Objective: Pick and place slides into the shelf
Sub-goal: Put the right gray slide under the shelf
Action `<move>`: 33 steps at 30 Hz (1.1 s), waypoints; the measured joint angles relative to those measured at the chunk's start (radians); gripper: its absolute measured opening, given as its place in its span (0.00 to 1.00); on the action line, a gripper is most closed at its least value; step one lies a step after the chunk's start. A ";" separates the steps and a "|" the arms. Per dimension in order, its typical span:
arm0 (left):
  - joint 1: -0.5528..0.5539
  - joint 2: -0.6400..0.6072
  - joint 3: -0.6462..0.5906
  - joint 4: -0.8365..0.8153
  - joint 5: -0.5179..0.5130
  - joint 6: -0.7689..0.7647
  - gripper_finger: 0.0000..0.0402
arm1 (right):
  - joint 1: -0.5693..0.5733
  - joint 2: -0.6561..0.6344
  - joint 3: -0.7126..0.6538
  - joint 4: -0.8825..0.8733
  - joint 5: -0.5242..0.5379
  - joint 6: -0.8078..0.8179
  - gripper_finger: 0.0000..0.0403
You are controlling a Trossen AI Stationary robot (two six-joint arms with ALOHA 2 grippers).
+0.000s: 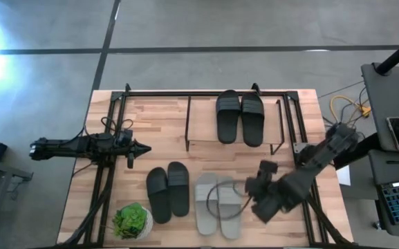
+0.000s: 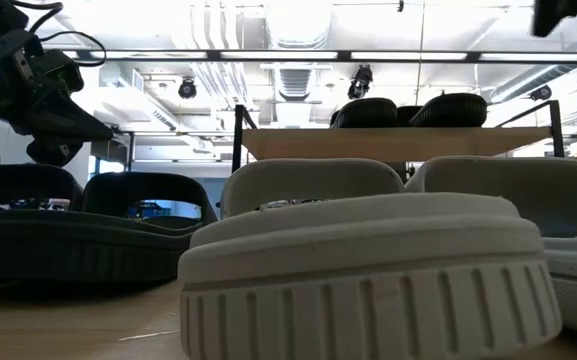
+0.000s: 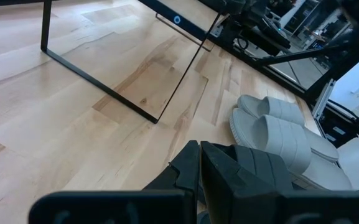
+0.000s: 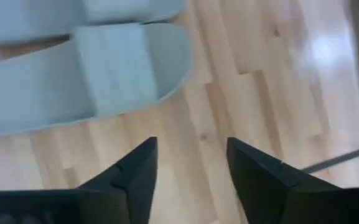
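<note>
While one black pair of slides (image 1: 240, 116) sits on the shelf (image 1: 202, 131), right gripper (image 1: 249, 188), fingers apart, hangs beside the light grey pair (image 1: 218, 205) on the tabletop (image 1: 164, 114); left gripper (image 1: 141, 147) closed, empty.

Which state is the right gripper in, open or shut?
Open. In its wrist view the right gripper shows bare tabletop between its two fingers, empty, just short of the light grey slides.
</note>
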 joint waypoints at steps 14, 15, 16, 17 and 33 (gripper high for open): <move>0.000 0.000 0.000 0.000 0.000 0.000 0.00 | 0.119 0.402 0.308 -0.019 0.123 0.038 0.51; 0.000 0.000 0.000 0.000 0.000 0.000 0.00 | 0.120 0.430 0.332 -0.023 0.134 0.037 0.51; 0.000 0.000 0.000 0.000 0.000 0.000 0.00 | 0.121 0.456 0.355 -0.032 0.151 0.038 0.51; 0.000 0.000 0.000 0.000 0.000 0.000 0.00 | 0.121 0.486 0.378 -0.050 0.167 0.041 0.51; 0.000 0.000 0.000 0.000 0.000 0.000 0.00 | 0.079 0.686 0.483 -0.205 0.273 0.200 0.51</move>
